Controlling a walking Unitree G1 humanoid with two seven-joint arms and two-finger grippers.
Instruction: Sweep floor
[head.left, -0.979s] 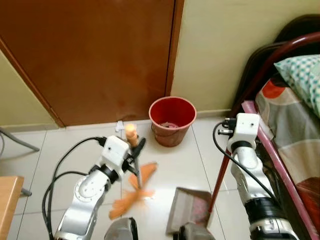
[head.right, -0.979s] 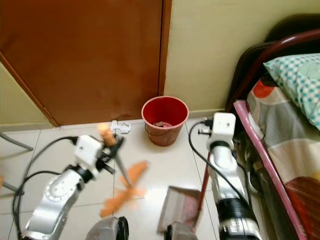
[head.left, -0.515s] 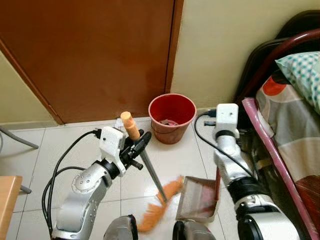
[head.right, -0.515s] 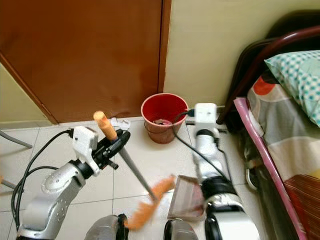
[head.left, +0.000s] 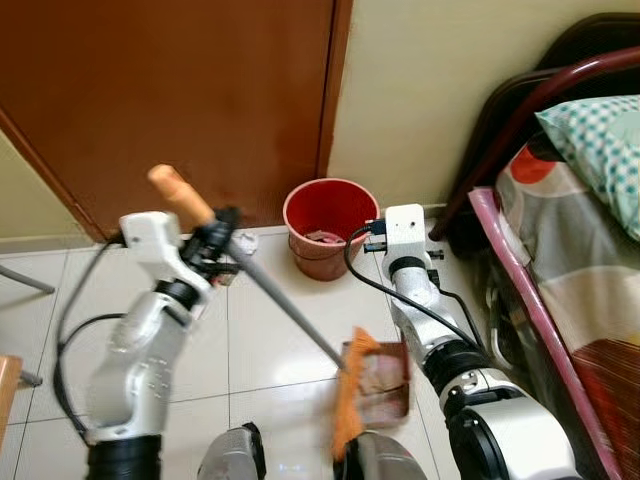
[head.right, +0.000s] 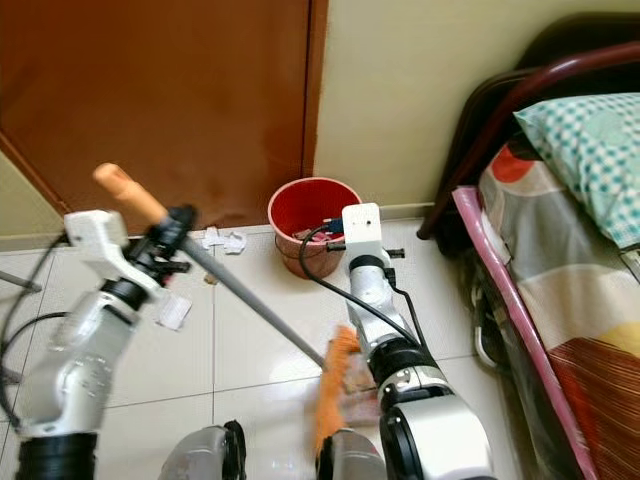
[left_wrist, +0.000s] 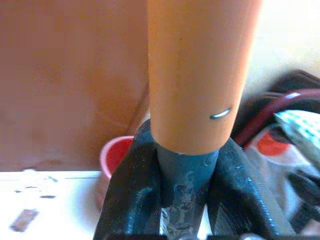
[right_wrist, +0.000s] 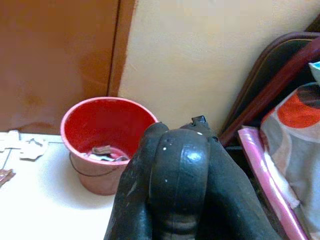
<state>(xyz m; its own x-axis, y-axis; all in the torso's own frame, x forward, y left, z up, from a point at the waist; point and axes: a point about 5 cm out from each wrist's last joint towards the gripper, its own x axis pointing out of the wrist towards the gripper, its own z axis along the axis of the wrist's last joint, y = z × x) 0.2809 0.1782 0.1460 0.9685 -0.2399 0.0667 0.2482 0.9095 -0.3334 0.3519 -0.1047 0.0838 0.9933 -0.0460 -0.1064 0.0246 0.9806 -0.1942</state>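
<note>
broom (head.left: 285, 305): orange bristles at the mouth of the dustpan (head.left: 385, 375) on the tiled floor (head.left: 270, 350) | left gripper (left_wrist: 182, 200): clamped around the grey shaft under the orange grip | right gripper (right_wrist: 175, 175): closed on the dustpan handle | step: pushing dirt into the pan | next: probably lift and tip it in the red bucket (head.left: 325, 225)

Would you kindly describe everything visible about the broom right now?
The broom has an orange grip, a grey shaft and an orange brush head. It slants down from the left gripper, whose black fingers clamp the shaft just below the grip. Its head rests at the dustpan on the tiled floor, near the red bucket.
</note>
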